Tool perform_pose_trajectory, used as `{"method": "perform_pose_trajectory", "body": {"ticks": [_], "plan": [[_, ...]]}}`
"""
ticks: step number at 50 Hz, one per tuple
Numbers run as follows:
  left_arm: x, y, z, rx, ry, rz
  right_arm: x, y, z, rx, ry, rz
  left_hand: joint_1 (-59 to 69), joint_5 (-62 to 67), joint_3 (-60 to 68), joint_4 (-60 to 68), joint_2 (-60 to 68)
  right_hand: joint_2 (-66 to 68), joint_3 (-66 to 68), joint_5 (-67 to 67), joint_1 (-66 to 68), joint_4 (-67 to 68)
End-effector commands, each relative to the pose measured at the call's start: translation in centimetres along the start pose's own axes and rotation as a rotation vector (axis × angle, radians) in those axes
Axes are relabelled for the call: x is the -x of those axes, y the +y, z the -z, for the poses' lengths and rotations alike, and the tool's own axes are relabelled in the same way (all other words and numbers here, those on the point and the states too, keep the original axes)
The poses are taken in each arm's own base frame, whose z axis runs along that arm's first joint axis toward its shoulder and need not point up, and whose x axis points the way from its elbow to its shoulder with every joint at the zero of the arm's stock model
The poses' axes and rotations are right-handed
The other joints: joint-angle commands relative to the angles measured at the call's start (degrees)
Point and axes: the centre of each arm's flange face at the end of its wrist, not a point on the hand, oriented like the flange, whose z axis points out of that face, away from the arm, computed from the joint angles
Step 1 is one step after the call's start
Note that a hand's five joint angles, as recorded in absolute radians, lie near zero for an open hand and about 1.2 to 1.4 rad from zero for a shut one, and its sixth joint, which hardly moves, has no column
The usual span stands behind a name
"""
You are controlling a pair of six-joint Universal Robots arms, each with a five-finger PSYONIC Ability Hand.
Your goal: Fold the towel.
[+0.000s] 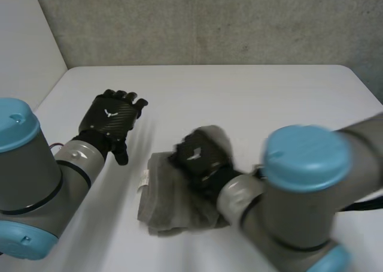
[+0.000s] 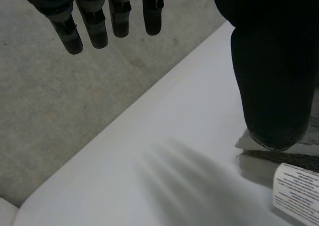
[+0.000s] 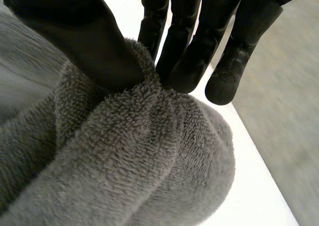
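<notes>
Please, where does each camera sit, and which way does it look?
Head: behind the arms, looks down at the table; shows both arms, left hand, right hand.
Left wrist: looks along the palm at table and label; shows its straight fingers.
Right wrist: looks at the towel; shows its fingers pinching it.
Shared: head and left wrist both show the label.

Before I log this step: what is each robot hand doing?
Left robot hand: open, holding nothing.
Right robot hand: shut on the grey towel.
</notes>
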Motion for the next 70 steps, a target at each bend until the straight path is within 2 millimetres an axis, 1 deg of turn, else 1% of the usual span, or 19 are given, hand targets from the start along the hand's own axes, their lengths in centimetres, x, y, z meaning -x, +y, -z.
{"method": "perform_pose_trajectory", "body": {"ticks": [1,5,7,8,9,10,11,12,13,17,24,28,30,34,38,50,56,63,70], "plan": [[1.3,-0.5,0.5,-0.016,-0.039,0.004,6.9,-1.1,-1.1,-0.056,-0.171,0.109,-0.3,-1.8,0.4,0.5,0.5,5.8,3.6,4.4,6.8,3.2],[2.0,-0.4,0.7,-0.012,-0.062,0.015,9.6,-0.5,-1.3,-0.048,-0.23,0.124,-0.3,-1.8,0.4,0.5,0.5,5.8,3.6,4.4,6.8,3.2],[2.1,-0.3,0.7,-0.009,-0.065,0.024,9.6,-0.4,-1.4,-0.04,-0.221,0.123,-0.3,-1.8,0.4,0.5,0.5,5.8,3.6,4.4,6.8,3.2],[2.2,-0.2,0.7,-0.004,-0.065,0.033,9.4,-0.5,-1.4,-0.04,-0.211,0.12,-0.3,-1.8,0.4,0.5,0.5,-10.3,-12.5,-11.7,-9.3,-12.9],[2.2,-0.2,0.7,-0.004,-0.065,0.033,9.4,-0.5,-1.4,-0.04,-0.211,0.119,-0.3,-1.8,0.4,0.5,0.5,-10.5,-12.7,-11.8,-9.5,-13.0],[2.2,-0.2,0.7,-0.004,-0.065,0.041,9.0,-0.6,-1.3,-0.037,-0.199,0.109,-0.3,-1.8,0.4,0.5,0.5,-41.1,-43.3,-42.5,-40.1,-43.7],[2.2,-0.2,0.7,-0.004,-0.065,0.041,9.0,-0.6,-1.3,-0.037,-0.199,0.109,-0.3,-1.8,0.4,0.5,0.5,-41.4,-43.6,-42.8,-40.4,-44.0],[2.2,-0.2,0.7,-0.004,-0.066,0.046,8.5,-0.9,-1.0,-0.04,-0.185,0.098,-0.3,-1.8,0.4,0.5,0.5,-60.1,-62.3,-61.4,-59.1,-62.6],[2.3,-0.2,0.6,-0.009,-0.067,0.046,7.7,-1.7,-0.5,-0.056,-0.156,0.077,-0.3,-1.8,0.4,0.5,0.5,-64.2,-66.4,-65.6,-63.2,-66.8],[2.3,-0.5,0.6,-0.017,-0.07,0.047,6.0,-2.7,0.3,-0.074,-0.116,-0.023,-0.3,-1.8,0.4,0.5,0.5,-64.2,-66.4,-65.6,-63.2,-66.8],[2.5,-2.0,0.3,-0.063,-0.076,0.065,-2.0,-2.9,1.6,-0.077,0.069,-0.37,-0.3,-1.8,0.4,0.5,0.5,-64.2,-66.4,-65.6,-63.2,-66.8],[2.3,-2.6,0.2,-0.084,-0.067,0.113,-4.7,-1.8,2.5,-0.039,0.13,-0.468,0.0,-1.6,0.6,0.7,0.7,-64.2,-66.4,-65.6,-63.2,-66.8],[1.3,-3.3,0.4,-0.098,-0.031,0.172,-6.7,0.0,2.9,0.031,0.175,-0.547,0.1,-1.4,0.8,0.9,0.9,-64.2,-66.4,-65.6,-63.2,-66.8],[-0.2,-3.7,0.7,-0.09,0.021,0.22,-7.6,1.6,3.4,0.102,0.185,-0.611,0.1,-1.4,0.8,0.9,0.9,-64.2,-66.4,-65.6,-63.2,-66.8],[-4.0,-3.2,1.0,-0.033,0.123,0.283,-8.7,3.7,3.7,0.164,0.215,-0.676,0.3,-1.3,0.9,1.1,1.1,-64.2,-66.4,-65.6,-63.2,-66.8],[-6.5,1.2,0.8,0.19,0.075,0.392,-7.8,5.0,3.6,0.19,0.169,-0.711,0.1,-1.4,0.8,0.9,0.9,-64.2,-66.4,-65.6,-63.2,-66.8],[-6.4,2.9,1.4,0.252,0.029,0.364,-7.0,6.1,2.0,0.188,0.134,-0.734,0.0,-1.6,0.6,0.7,0.7,-64.2,-66.4,-65.6,-63.2,-66.8],[-6.5,4.5,1.8,0.295,0.032,0.272,-3.6,6.1,-0.4,0.199,0.038,-0.717,0.0,-1.6,0.6,0.7,0.7,-64.2,-66.4,-65.6,-63.2,-66.8],[-6.3,5.8,1.3,0.293,0.023,0.195,-2.1,7.1,-2.1,0.223,0.008,-0.706,0.1,-1.4,0.8,0.9,0.9,-64.2,-66.4,-65.6,-63.2,-66.8]]}}
